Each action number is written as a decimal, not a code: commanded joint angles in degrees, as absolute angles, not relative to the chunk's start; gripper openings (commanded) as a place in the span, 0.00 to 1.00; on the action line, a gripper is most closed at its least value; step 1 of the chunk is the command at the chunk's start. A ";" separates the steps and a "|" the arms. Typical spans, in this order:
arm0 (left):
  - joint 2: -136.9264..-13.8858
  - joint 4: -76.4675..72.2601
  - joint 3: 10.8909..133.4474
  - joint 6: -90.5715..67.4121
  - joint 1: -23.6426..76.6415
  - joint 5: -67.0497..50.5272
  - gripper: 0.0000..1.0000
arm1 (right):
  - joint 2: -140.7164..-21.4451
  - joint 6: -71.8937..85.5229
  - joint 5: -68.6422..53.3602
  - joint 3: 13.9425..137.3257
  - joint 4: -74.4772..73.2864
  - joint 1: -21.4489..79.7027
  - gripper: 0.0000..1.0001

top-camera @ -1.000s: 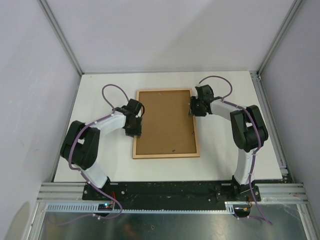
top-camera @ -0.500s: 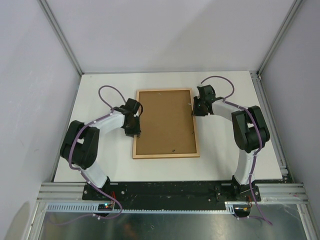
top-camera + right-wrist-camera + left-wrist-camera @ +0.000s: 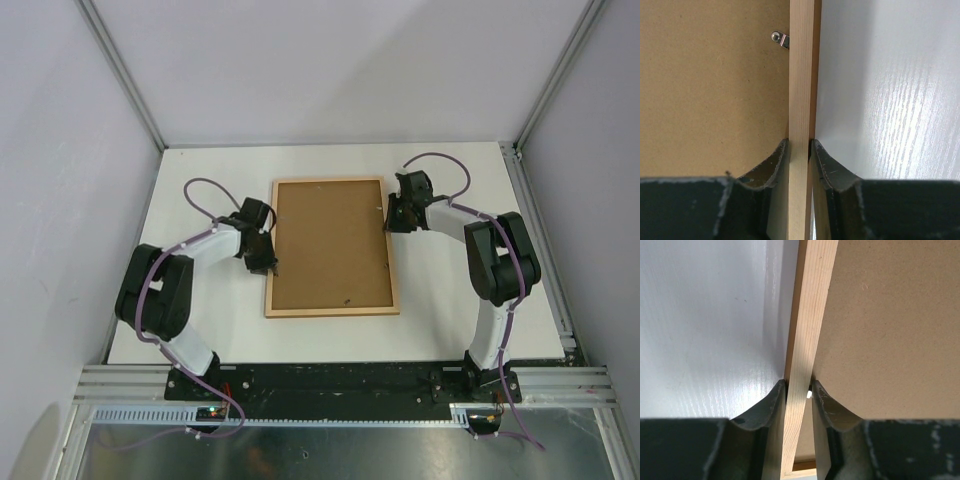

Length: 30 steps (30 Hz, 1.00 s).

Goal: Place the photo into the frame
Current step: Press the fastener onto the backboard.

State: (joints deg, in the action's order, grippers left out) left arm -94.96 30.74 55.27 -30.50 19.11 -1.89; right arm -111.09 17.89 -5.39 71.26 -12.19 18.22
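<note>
Because each arm grips only a thin rail, the likeliest trouble is uneven motion: if one arm rises or pulls ahead of the other, the frame (image 3: 330,309) could twist, slide through the fingers or drop back onto the table (image 3: 450,320). It lies flat, light-wood face up, about midway between the table's left and right edges, its long sides running from the near edge toward the far edge. The brown backing board (image 3: 330,245) sits inside it, and if the frame were tilted or turned the board could fall out; a small metal tab (image 3: 780,38) shows beside the right rail, but whether it holds the board cannot be told. The photo is not visible in any view, so whether it lies under the board cannot be told either. The left gripper (image 3: 799,390) is narrowed onto the left rail, one finger on the table side and one on the board side, both touching wood. The right gripper (image 3: 800,147) pinches the right rail the same way, nearer the far edge.
</note>
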 commanded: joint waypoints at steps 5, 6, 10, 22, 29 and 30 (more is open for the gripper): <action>-94.37 29.63 51.65 -32.57 19.12 -2.02 0.12 | -109.42 17.40 -7.10 70.32 -13.55 17.97 0.01; -94.07 29.63 51.53 -32.59 19.14 -2.20 0.11 | -109.38 17.40 -7.11 70.32 -13.54 18.00 0.01; -92.72 29.70 51.57 -32.49 19.08 -2.61 0.14 | -109.42 17.26 -7.11 70.31 -13.59 17.97 0.00; -88.42 30.05 56.79 -30.40 19.01 -5.01 0.42 | -109.60 16.12 -6.74 70.31 -13.62 19.13 0.00; -93.85 30.26 65.81 -27.21 16.66 -2.64 0.56 | -108.98 15.85 -6.45 70.31 -14.53 20.55 0.00; -95.31 30.29 67.36 -26.65 16.11 -2.29 0.57 | -108.72 15.79 -6.30 70.31 -14.91 20.82 0.00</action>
State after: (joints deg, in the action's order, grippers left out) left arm -91.79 31.07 60.25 -29.74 18.22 -3.64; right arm -110.96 16.86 -5.13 71.13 -12.14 18.83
